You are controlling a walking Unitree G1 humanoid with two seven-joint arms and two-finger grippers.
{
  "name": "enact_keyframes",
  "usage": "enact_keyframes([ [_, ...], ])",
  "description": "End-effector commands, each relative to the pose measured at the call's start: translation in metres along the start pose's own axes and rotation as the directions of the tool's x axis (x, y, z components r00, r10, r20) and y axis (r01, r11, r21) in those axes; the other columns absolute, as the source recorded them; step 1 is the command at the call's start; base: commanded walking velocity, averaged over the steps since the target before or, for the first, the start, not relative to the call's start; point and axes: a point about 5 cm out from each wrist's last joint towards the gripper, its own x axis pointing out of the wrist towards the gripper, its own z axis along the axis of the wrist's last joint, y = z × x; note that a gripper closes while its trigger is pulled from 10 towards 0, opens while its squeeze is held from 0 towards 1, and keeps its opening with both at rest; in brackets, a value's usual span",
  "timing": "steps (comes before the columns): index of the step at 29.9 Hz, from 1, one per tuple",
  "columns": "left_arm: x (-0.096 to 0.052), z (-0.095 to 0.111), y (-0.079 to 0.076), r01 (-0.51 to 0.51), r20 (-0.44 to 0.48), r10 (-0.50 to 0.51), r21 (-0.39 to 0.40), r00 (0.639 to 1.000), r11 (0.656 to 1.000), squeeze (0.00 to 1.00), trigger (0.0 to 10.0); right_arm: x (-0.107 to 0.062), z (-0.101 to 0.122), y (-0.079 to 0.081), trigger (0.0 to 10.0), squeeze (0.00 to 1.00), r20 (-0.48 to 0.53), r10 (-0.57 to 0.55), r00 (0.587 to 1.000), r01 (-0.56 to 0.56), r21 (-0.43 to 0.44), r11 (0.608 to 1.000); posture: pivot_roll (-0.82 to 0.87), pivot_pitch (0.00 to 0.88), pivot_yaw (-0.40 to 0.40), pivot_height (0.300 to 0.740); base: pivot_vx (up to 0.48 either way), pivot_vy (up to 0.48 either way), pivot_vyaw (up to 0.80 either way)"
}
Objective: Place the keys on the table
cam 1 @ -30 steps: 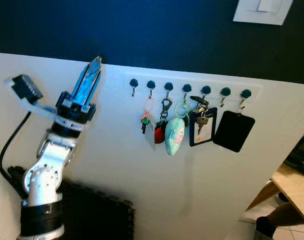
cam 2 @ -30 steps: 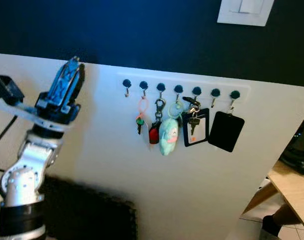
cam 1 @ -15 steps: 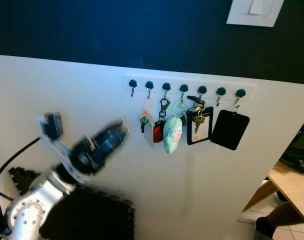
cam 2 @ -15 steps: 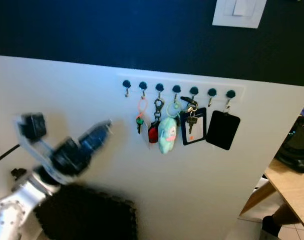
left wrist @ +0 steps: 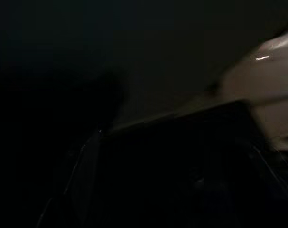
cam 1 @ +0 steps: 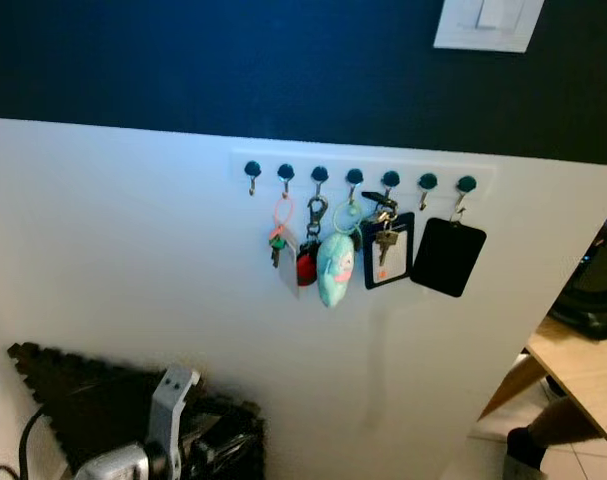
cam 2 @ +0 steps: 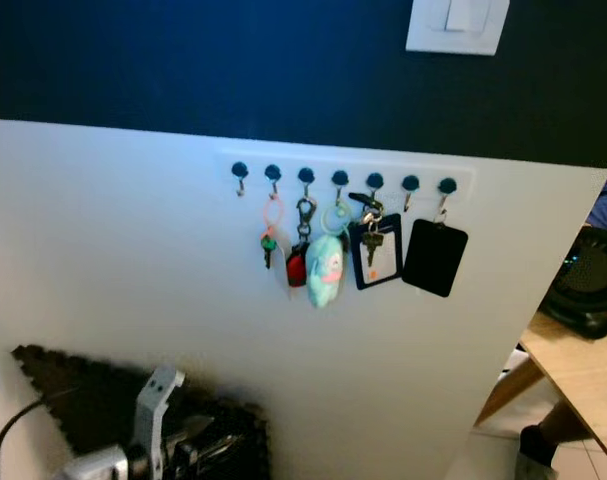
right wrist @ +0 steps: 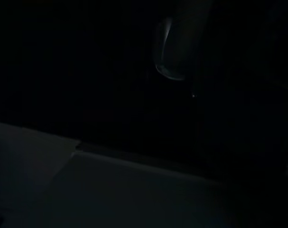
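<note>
Several bunches of keys hang from a white hook rack (cam 1: 358,172) on the white wall. Along it are an orange loop with small keys (cam 1: 277,236), a red fob (cam 1: 305,266), a teal plush keychain (cam 1: 333,268), keys on a black-framed card holder (cam 1: 387,250) and a black card (cam 1: 447,257). My left gripper (cam 1: 221,440) is low at the bottom edge, well below and left of the rack, dark against a black mat. The wooden table (cam 1: 585,368) juts in at the right edge. Both wrist views are almost black.
A black foam mat (cam 1: 83,390) leans at the wall's foot on the left. A white light switch (cam 1: 486,22) sits on the dark upper wall. A round black object (cam 1: 595,288) lies on the table's far end, and a person's shoe (cam 1: 528,447) is under it.
My left arm has dropped from raised beside the rack, pointing up, to the bottom of the view. The camera has shifted a little to the right.
</note>
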Motion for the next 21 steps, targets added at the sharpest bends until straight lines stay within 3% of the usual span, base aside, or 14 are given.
enact_keyframes([
  [1, -0.009, -0.06, 0.019, -0.27, -0.192, 0.251, -0.082, 0.949, 0.959, 0.0, 10.0, -0.001, -0.006, 0.002, 10.0, 0.0, -0.04, 0.006, 0.999, -0.006, 0.007, 1.0, 0.07, 0.05, -0.014, 0.74, 0.0, 0.0, 0.0],
  [2, -0.014, -0.076, 0.021, -0.338, -0.25, 0.305, -0.1, 0.919, 0.936, 0.0, 10.0, -0.001, -0.007, 0.001, 10.0, 0.0, -0.051, 0.001, 0.999, 0.0, 0.015, 1.0, 0.07, 0.046, -0.011, 0.74, 0.0, 0.0, 0.0],
  [4, -0.014, -0.076, 0.021, -0.338, -0.25, 0.305, -0.1, 0.919, 0.936, 0.0, 10.0, -0.001, -0.007, 0.001, 10.0, 0.0, -0.051, 0.001, 0.999, 0.0, 0.015, 1.0, 0.07, 0.046, -0.011, 0.74, 0.0, 0.0, 0.0],
  [6, -0.019, -0.097, 0.02, -0.424, -0.332, 0.383, -0.057, 0.862, 0.904, 0.0, 10.0, 0.0, -0.008, 0.0, 10.0, 0.0, -0.07, -0.011, 0.998, 0.013, 0.03, 0.999, 0.07, 0.039, -0.013, 0.74, 0.0, 0.0, 0.0],
  [7, -0.019, -0.105, 0.017, -0.429, -0.35, 0.39, -0.04, 0.852, 0.902, 0.0, 10.0, 0.0, -0.009, 0.0, 10.0, 0.0, -0.08, -0.016, 0.997, 0.019, 0.037, 0.999, 0.07, 0.037, -0.013, 0.74, 0.0, 0.0, 0.0],
  [10, -0.019, -0.11, 0.014, -0.426, -0.355, 0.388, -0.033, 0.85, 0.904, 0.0, 10.0, 0.001, -0.009, 0.0, 10.0, 0.0, -0.091, -0.019, 0.996, 0.023, 0.044, 0.999, 0.07, 0.036, -0.012, 0.74, 0.0, 0.0, 0.0],
  [12, -0.016, -0.119, 0.005, -0.384, -0.353, 0.344, -0.048, 0.87, 0.922, 0.0, 10.0, 0.002, -0.009, 0.0, 10.0, 0.0, -0.108, -0.023, 0.994, 0.029, 0.06, 0.998, 0.06, 0.039, -0.004, 0.74, 0.0, 0.0, 0.0],
  [14, -0.016, -0.121, 0.008, -0.445, -0.314, 0.411, -0.042, 0.856, 0.895, 0.0, 10.0, 0.004, -0.007, 0.001, 10.0, 0.0, -0.108, -0.024, 0.994, 0.031, 0.068, 0.997, 0.06, 0.039, -0.002, 0.74, 0.0, 0.0, 0.0],
  [17, -0.017, -0.126, 0.01, -0.484, -0.324, 0.451, -0.023, 0.832, 0.875, 0.0, 10.0, 0.005, -0.005, 0.002, 10.0, 0.0, -0.102, -0.023, 0.995, 0.031, 0.076, 0.997, 0.05, 0.044, 0.003, 0.74, 0.0, 0.0, 0.0],
  [21, -0.015, -0.134, 0.002, -0.462, -0.366, 0.434, 0.013, 0.823, 0.887, 0.0, 10.0, 0.008, 0.001, 0.001, 10.0, 0.0, -0.097, -0.018, 0.995, 0.022, 0.036, 0.999, 0.05, 0.042, -0.026, 0.74, 0.0, 0.0, 0.0],
])
